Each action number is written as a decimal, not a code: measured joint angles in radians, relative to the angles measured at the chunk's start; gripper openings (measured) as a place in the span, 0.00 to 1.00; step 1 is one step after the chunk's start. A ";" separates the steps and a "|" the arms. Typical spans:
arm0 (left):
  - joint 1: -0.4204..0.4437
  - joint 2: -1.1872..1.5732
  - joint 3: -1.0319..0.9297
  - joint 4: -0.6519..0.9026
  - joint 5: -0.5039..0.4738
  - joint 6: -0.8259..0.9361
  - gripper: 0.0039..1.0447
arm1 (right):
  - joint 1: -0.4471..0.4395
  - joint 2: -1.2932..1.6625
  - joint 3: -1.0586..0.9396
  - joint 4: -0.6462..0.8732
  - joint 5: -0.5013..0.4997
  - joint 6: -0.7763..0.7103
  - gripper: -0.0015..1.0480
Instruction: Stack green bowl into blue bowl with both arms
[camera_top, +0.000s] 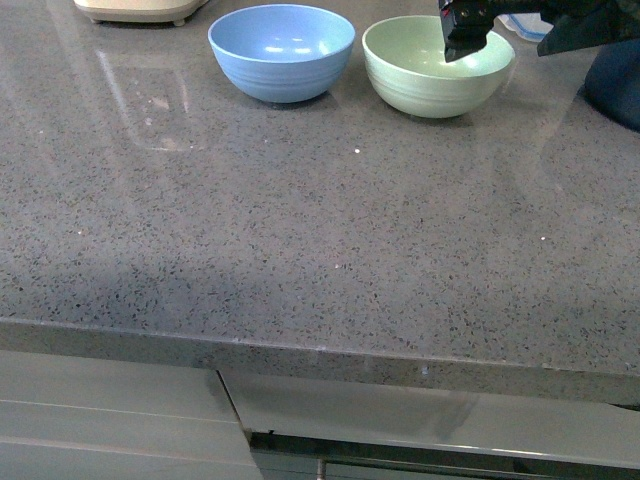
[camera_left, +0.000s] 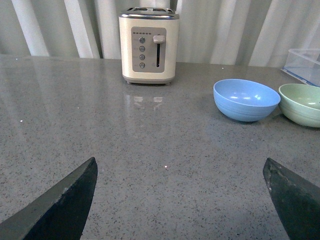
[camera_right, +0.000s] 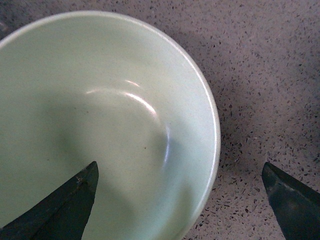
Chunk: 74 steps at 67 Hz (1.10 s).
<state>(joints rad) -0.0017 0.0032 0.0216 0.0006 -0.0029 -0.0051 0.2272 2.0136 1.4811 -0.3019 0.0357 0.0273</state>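
The green bowl (camera_top: 430, 70) stands upright at the back of the counter, just right of the blue bowl (camera_top: 281, 52); the two are close but apart. My right gripper (camera_top: 463, 42) hangs open over the green bowl's far right rim. In the right wrist view the green bowl (camera_right: 100, 125) fills the frame, and the open gripper (camera_right: 180, 200) straddles its rim, one finger over the inside and one over the counter. My left gripper (camera_left: 180, 200) is open and empty, low over bare counter, with the blue bowl (camera_left: 246, 99) and green bowl (camera_left: 302, 103) ahead of it. The left arm is out of the front view.
A cream toaster (camera_left: 149, 46) stands at the back left; its base shows in the front view (camera_top: 140, 10). A dark navy pot (camera_top: 612, 80) sits right of the green bowl. A clear plastic box (camera_left: 305, 65) lies behind the bowls. The counter's front edge (camera_top: 320, 350) runs below.
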 joint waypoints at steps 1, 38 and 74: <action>0.000 0.000 0.000 0.000 0.000 0.000 0.94 | -0.001 0.006 0.001 0.000 0.000 -0.002 0.90; 0.000 0.000 0.000 0.000 0.000 0.000 0.94 | -0.004 0.072 0.027 0.021 -0.035 -0.014 0.58; 0.000 0.000 0.000 0.000 0.000 0.000 0.94 | -0.018 0.039 0.027 0.016 -0.058 0.002 0.01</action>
<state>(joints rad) -0.0017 0.0032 0.0216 0.0006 -0.0029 -0.0051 0.2096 2.0525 1.5085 -0.2859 -0.0223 0.0292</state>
